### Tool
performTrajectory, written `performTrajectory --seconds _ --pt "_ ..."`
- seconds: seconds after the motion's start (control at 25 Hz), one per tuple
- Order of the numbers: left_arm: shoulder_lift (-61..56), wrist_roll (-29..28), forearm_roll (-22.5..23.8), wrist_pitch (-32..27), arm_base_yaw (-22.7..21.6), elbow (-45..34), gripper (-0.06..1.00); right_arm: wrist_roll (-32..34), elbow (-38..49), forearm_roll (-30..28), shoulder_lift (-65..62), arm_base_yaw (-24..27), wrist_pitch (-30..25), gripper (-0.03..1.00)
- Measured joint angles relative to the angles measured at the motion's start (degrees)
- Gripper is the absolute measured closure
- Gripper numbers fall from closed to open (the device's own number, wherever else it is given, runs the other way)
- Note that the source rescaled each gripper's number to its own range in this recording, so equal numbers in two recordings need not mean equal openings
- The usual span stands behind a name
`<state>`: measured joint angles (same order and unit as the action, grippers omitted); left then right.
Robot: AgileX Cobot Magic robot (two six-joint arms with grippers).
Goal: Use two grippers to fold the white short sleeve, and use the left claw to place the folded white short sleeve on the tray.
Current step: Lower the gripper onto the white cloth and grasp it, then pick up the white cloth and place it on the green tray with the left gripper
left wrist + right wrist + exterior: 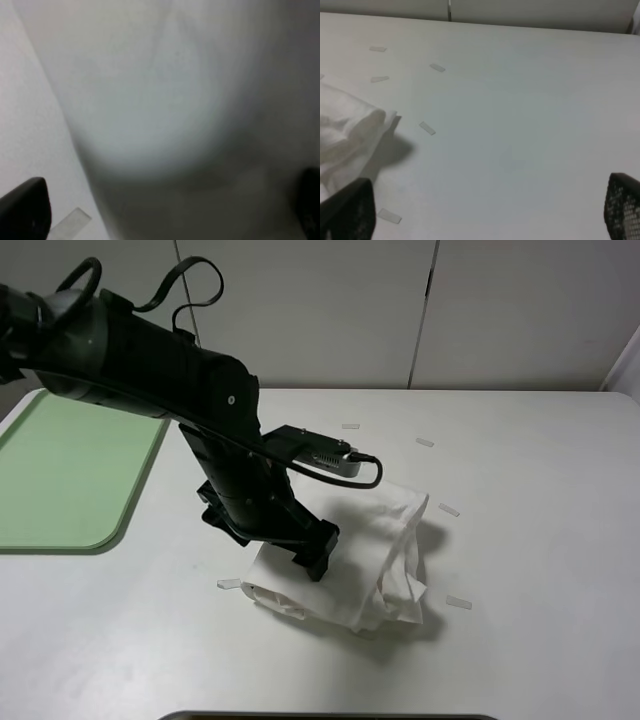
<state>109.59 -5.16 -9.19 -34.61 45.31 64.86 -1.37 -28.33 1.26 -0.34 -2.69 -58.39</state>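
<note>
- White cloth, the shirt (370, 560), lies folded into a compact bundle on the table (540, 500), right of centre in the high view and well apart from the tray (70, 475) at the far left.
- Left gripper (312, 562) is down on the bundle's near-left part. Its wrist view shows blurred white cloth filling most of the frame, with 2 dark fingers (25, 210) at the lower corners, so they stand apart, astride the cloth and not yet clamped.
- Right gripper (485, 212) is out of the high view; its wrist view shows 2 fingertips spread wide over bare table, holding nothing, with the shirt's edge off to 1 side.
- Judged step: grasp the bundle with the left gripper for the carry to the tray.
- To do it well, I would bite deep enough to catch every layer, near the bundle's middle, so no fold hangs loose and opens on lifting; then lift straight before swinging left.
- Long axis of the bundle runs diagonally in the high view, from near-left to far-right, with looser, rumpled folds on its right side.
- Several tape strips (458, 602) lie around it.
</note>
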Motion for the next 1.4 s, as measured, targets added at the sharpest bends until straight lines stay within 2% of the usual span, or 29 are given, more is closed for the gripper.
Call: performTrajectory --seconds 0.12,0.32,0.6,0.72,0.8,0.84,0.88,1.0,1.04,1.08,1.24,1.4 --pt "0.0 0.0 -1.34 3.26 0.0 -2.72 -0.04 0.0 0.0 0.0 0.0 0.0 0.0 -0.03" --pt "0.08 0.05 -3.84 13.66 0.71 -8.16 -0.04 0.0 0.0 0.0 0.0 0.0 0.0 -0.03" --pt "3.35 0.05 -6.07 22.77 4.27 -9.23 -0.04 0.0 0.0 0.0 0.0 0.0 0.0 -0.03" --pt "3.69 -0.01 -6.99 23.51 4.92 -9.23 0.0 0.0 0.0 0.0 0.0 0.0 0.0 -0.03" --pt "3.69 -0.01 -7.41 23.64 5.26 -9.23 0.09 0.0 0.0 0.0 0.0 0.0 0.0 -0.03" --pt "3.69 -0.01 -7.41 23.64 5.26 -9.23 0.09 0.0 0.0 0.0 0.0 0.0 0.0 -0.03" --pt "3.69 -0.01 -7.48 23.78 5.31 -9.23 0.14 0.0 0.0 0.0 0.0 0.0 0.0 -0.03" --pt "3.69 0.05 -7.64 24.19 5.38 -9.23 0.42 0.0 0.0 0.0 0.0 0.0 0.0 -0.03" --pt "3.69 0.05 -7.64 24.19 5.38 -9.23 0.42 0.0 0.0 0.0 0.0 0.0 0.0 -0.03" --pt "3.69 0.05 -7.64 24.32 5.38 -9.23 0.48 0.0 0.0 0.0 0.0 0.0 0.0 -0.03" --pt "3.59 0.05 -7.13 22.75 4.85 -8.37 0.51 0.0 0.0 0.0 0.0 0.0 0.0 -0.03" --pt "3.01 0.05 -4.31 19.01 2.41 -6.57 0.52 0.0 0.0 0.0 0.0 0.0 0.0 -0.03"
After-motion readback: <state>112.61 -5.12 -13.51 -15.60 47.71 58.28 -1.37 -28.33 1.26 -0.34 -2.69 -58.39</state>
